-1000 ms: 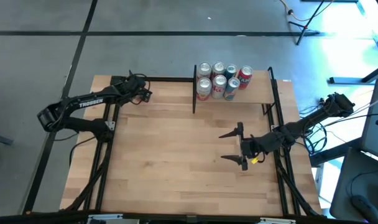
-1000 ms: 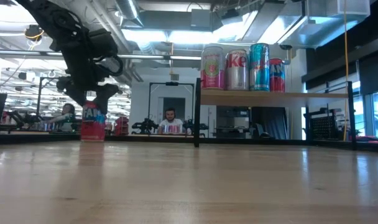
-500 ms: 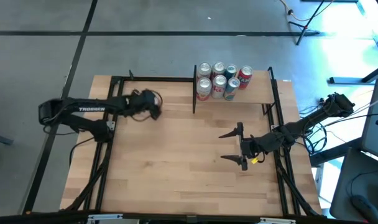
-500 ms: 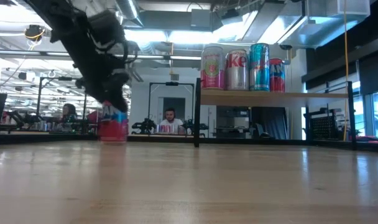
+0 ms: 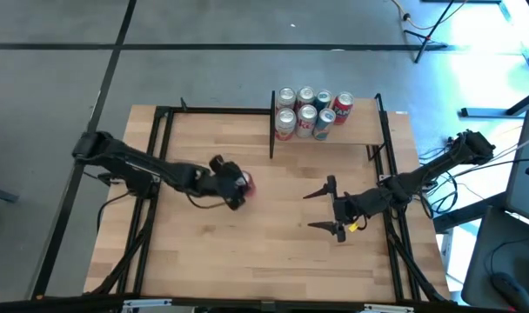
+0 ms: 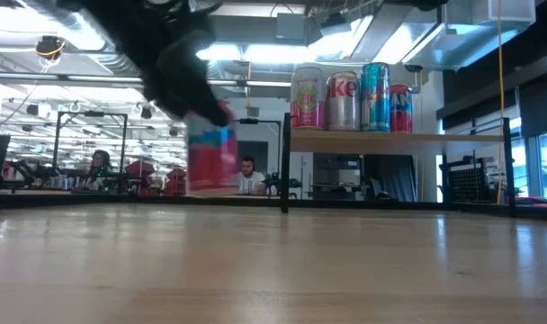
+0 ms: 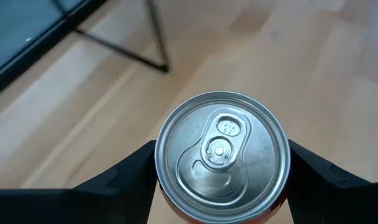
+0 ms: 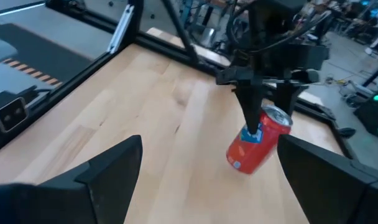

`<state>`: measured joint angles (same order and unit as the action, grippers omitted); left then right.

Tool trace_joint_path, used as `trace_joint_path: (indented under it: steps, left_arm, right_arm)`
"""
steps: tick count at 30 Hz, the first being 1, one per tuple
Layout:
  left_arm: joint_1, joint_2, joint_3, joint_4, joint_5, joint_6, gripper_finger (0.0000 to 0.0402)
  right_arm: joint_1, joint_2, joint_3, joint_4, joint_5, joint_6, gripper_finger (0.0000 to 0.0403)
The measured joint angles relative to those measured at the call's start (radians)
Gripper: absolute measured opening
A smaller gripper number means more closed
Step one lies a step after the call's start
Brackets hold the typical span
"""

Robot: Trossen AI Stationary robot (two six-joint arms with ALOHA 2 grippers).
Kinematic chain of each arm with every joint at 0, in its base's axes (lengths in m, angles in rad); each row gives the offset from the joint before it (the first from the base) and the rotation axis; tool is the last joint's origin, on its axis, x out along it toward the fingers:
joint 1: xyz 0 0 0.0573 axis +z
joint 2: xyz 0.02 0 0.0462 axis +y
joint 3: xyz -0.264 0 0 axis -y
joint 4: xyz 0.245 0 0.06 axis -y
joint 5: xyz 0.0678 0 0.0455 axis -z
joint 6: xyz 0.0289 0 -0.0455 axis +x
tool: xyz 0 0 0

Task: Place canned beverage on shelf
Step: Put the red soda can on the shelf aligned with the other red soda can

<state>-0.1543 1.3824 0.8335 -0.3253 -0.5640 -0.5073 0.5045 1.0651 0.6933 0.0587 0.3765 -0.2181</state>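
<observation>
My left gripper [image 5: 236, 185] is shut on a red canned beverage [image 5: 245, 183], a little left of the table's middle; in the low view the can [image 6: 210, 157] hangs above the tabletop. The shelf [image 5: 356, 133], a small raised light-wood board between black posts, stands at the far right and carries several upright cans [image 5: 306, 111]. The low view shows those cans [image 6: 345, 97] in a row on the shelf [image 6: 408, 140]. My right gripper [image 5: 325, 209] waits open right of the middle, pointing at the can with nothing between its fingers. My left gripper pinches the can between its two fingers, one on each side of the wall just below the top rim [image 7: 159, 165]. The fingers [image 8: 251, 109] come down at it slanting from above. The can is lifted clear of the table and tilted.
Black frame rails [image 5: 160, 165] run along the table's left and right sides, and a black post [image 5: 272, 130] marks the shelf's left end. Bare tabletop [image 5: 273, 252] lies between the can and the near edge. A person [image 6: 247, 171] sits in the room behind.
My left gripper has swung from the table's far left corner toward the right and the near edge, to a little left of the middle. The can, which stood upright on the table there, has gone with it and now hangs tilted, clear of the wood.
</observation>
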Motion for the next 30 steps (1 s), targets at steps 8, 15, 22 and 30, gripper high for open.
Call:
trace_joint_path:
  steps: [8,15,22,30]
  left_arm:
    - [-0.092,0.31,0.266,-0.009,0.03,-0.037,0.025]
    - [-0.114,0.511,0.494,-0.032,0.129,-0.058,0.0251]
    - [-0.145,0.595,0.612,-0.038,0.155,-0.068,0.0272]
    - [-0.178,0.597,0.624,-0.007,0.223,-0.074,0.033]
  right_arm:
    - [0.0,0.024,0.0,-0.036,-0.037,0.024,0.0358]
    - [0.0,0.024,0.0,-0.127,-0.094,0.151,0.0358]
    - [0.062,0.041,-0.001,-0.149,-0.097,0.24,0.0358]
    - [0.18,0.052,-0.002,-0.111,-0.035,0.24,0.0358]
